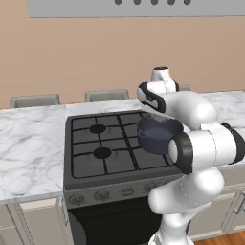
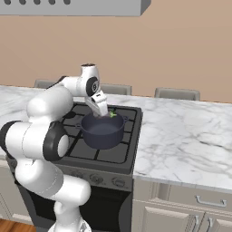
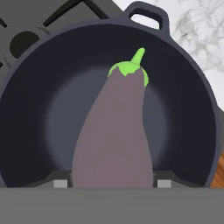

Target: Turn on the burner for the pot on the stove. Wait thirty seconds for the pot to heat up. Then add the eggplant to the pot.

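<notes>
Eggplant [image 3: 114, 131], clamped between closed jaws, is held roughly level over the pot [image 3: 39, 131], stem toward twelve o'clock; released off-centre, it might strike the rim and bounce onto the stove [image 1: 86, 143].

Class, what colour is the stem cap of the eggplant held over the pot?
Bright green, on the dull-purple eggplant; clearest in the hand view.

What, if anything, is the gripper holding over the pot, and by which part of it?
The gripper is shut on the eggplant, gripping its broad lower end; the green stem end points out sideways, toward the pot's rim.
</notes>
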Tool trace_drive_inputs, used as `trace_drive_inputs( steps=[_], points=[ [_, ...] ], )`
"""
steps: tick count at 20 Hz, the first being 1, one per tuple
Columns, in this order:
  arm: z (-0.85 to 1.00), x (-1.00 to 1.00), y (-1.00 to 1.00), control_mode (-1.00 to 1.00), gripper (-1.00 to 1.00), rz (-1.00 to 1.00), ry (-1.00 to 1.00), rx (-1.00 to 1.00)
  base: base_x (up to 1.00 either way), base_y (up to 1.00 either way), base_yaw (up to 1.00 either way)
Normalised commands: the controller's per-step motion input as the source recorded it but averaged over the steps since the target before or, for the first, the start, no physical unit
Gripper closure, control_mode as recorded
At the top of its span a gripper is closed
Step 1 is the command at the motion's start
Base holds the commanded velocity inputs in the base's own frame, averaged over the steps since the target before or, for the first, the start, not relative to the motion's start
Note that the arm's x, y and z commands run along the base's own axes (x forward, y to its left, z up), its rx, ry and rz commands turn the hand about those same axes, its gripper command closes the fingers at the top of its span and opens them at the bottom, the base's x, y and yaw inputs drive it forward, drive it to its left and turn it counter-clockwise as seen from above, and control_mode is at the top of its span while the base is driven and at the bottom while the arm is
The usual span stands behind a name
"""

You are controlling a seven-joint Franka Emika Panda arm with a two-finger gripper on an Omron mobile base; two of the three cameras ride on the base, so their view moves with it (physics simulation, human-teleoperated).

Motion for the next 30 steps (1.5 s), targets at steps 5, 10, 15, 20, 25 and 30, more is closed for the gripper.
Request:
trace_drive_inputs(
  steps=[5,10,15,20,25,30],
  points=[
    [-0.29,0.00,0.00,-1.00,1.00,0.00,0.00,0.05,0.00,0.00,0.00],
    [-0.25,0.00,0.00,-1.00,1.00,0.00,0.00,0.04,0.00,0.00,0.00],
    [-0.25,0.00,-0.05,-1.00,1.00,0.00,0.00,0.05,0.00,0.00,0.00],
    [-0.25,0.00,-0.07,-1.00,1.00,0.00,0.00,0.05,0.00,0.00,0.00],
    [-0.30,0.05,-0.02,-1.00,1.00,0.00,0.00,0.06,0.00,0.00,0.00],
    [-0.24,0.14,0.00,-1.00,1.00,0.00,0.00,0.05,0.00,0.00,0.00]
  ],
)
